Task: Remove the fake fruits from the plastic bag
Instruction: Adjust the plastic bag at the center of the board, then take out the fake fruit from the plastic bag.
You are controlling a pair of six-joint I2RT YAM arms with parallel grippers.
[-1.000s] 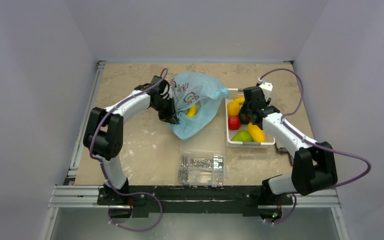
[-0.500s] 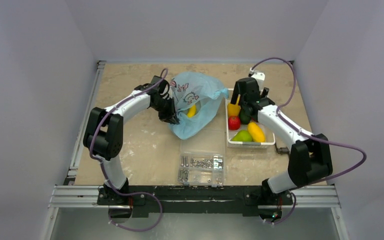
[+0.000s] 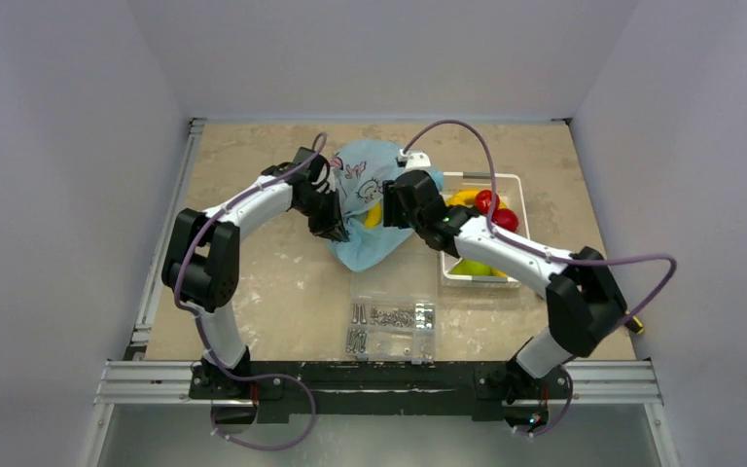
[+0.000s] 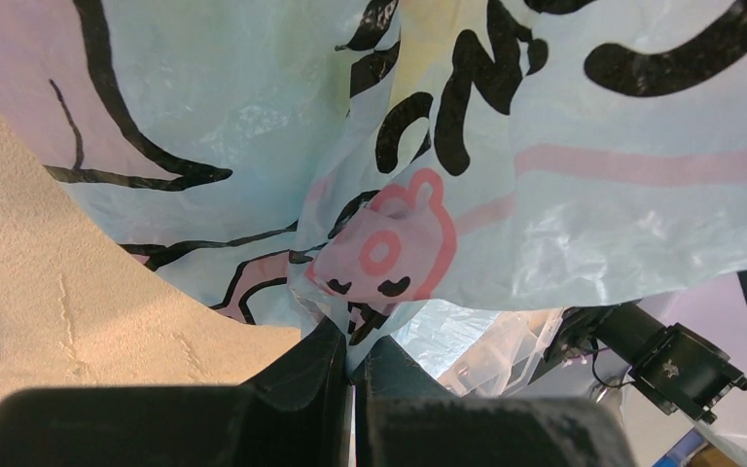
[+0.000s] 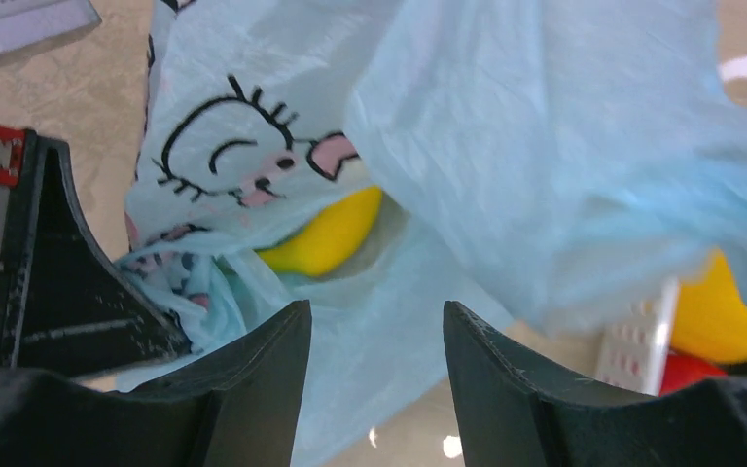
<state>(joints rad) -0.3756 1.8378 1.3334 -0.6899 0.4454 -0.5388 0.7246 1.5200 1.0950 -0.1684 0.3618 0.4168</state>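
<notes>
Two tools work at the bag (image 3: 368, 173), one on each side of it.

Left tool (image 3: 334, 226): closed. Its fingertips (image 4: 326, 355) pinch a fold of the bag's film. The film rises from the tips and fills the left wrist view with black and pink print. The table (image 4: 49, 311) shows bare to the left of this tool.

Right tool (image 3: 396, 202): jaws apart, nothing between them. The bag hangs directly ahead of this tool. Whether the fingers (image 5: 253, 365) touch the film I cannot tell.

Fruit in the bag: one yellow fruit (image 5: 326, 238) lies ahead of the right tool, a little left of its gap and partly covered by film. The top view shows it between the two tools (image 3: 374, 214). No other fruit in the bag can be made out through the film.

Basket (image 3: 509, 181): white, behind the right tool and partly under its arm. It holds two red fruits (image 3: 487, 201) and a second yellow fruit (image 3: 462, 197), with a green fruit (image 3: 473, 267) at the end farthest from the tool. The right wrist view shows that second yellow fruit just to the tool's right, past the bag's edge.

Box (image 3: 389, 326): clear and holding screws (image 3: 394, 315). It sits on the table toward the arm bases, well apart from both tools.
</notes>
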